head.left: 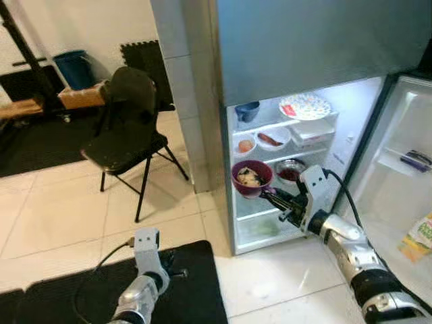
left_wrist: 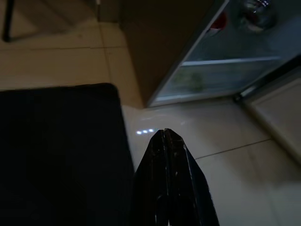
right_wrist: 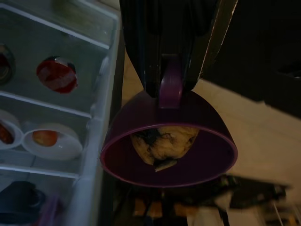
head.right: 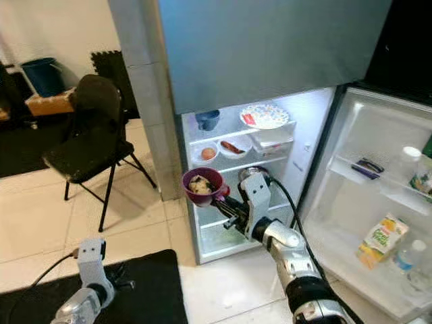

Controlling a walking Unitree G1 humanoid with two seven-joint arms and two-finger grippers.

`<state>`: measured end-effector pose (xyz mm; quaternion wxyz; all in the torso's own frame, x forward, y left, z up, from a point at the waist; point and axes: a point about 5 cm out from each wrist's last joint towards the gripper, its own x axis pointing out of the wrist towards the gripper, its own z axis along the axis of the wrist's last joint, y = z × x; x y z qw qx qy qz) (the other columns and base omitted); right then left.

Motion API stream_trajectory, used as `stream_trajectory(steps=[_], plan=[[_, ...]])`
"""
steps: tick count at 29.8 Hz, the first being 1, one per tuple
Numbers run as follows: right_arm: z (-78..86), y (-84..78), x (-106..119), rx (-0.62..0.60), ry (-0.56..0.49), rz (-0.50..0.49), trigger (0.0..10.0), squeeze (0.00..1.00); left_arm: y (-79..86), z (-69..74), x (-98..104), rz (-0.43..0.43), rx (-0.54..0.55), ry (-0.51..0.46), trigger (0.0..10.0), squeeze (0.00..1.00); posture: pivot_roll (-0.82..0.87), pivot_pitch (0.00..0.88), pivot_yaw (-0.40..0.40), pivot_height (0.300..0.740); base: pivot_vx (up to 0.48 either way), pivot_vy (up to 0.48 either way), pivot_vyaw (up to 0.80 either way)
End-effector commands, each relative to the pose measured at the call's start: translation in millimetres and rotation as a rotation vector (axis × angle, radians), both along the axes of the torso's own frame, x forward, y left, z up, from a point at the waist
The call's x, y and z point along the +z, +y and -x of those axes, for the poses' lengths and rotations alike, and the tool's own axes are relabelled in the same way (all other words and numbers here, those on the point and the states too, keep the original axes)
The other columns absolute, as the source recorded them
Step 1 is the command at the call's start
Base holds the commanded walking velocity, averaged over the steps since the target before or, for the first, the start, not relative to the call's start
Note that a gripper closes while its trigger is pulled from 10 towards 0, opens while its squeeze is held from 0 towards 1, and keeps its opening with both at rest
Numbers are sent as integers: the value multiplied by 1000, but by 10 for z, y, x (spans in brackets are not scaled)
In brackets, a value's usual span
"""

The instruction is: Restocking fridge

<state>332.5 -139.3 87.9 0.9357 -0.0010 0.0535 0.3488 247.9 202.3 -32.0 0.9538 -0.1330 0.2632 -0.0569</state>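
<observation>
Right wrist: pincer (right_wrist: 170,77) clamping bowl (right_wrist: 168,146) handle.

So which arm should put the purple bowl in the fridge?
The right one. Its pincer already grips the bowl by the handle, right at the open fridge shelves. The left pincer is shut, empty and low over the floor by the black mat.

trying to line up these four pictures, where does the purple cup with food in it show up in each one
Left eye view: purple cup, centre, before the open fridge's middle shelves, held by the right gripper.
Right eye view: left of centre, by the fridge's left edge.
Left wrist view: not in it.
Right wrist view: lower centre, handle clamped.
Shared landmark: the small white bowl with an egg.
</observation>
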Motion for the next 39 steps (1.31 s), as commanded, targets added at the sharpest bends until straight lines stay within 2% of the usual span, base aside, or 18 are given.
stream_trajectory(steps=[1, 4, 7, 15, 20, 29, 33, 39], plan=[[-35, 117, 51, 27, -27, 6, 10000, 0, 22, 138, -94, 12, 2, 42, 10000, 0, 33, 0, -61, 740, 0, 0, 0], [27, 159, -30, 29, -10, -6, 10000, 0, 114, 398, -238, 36, 20, 115, 10000, 0, 18, 0, -46, 740, 0, 0, 0], [54, 156, -70, 22, -1, -14, 10000, 0, 118, 475, -286, 17, -8, 154, 10000, 0, 17, 0, -41, 740, 0, -110, 0], [57, 112, -134, 15, 19, 7, 10000, 0, 89, 372, -233, 20, -25, 131, 10000, 0, 27, 0, -37, 740, 0, -388, 0], [33, 92, -107, 4, 12, 6, 10000, 0, 29, 407, -260, 28, -53, 137, 10000, 0, 30, 0, -41, 740, 145, -412, 0], [26, 70, -110, -1, 12, 11, 10000, 0, 22, 481, -303, 35, -59, 160, 10000, 0, 28, 0, -42, 740, 54, -417, 0], [21, 54, -115, -8, 14, 17, 10000, 0, 60, 476, -296, 35, -49, 164, 10000, 0, 30, 0, -44, 740, 60, -390, 0], [14, 44, -115, -12, 15, 23, 10000, 0, 74, 437, -275, 24, -41, 159, 10000, 0, 31, 0, -38, 740, 0, 0, 0]])
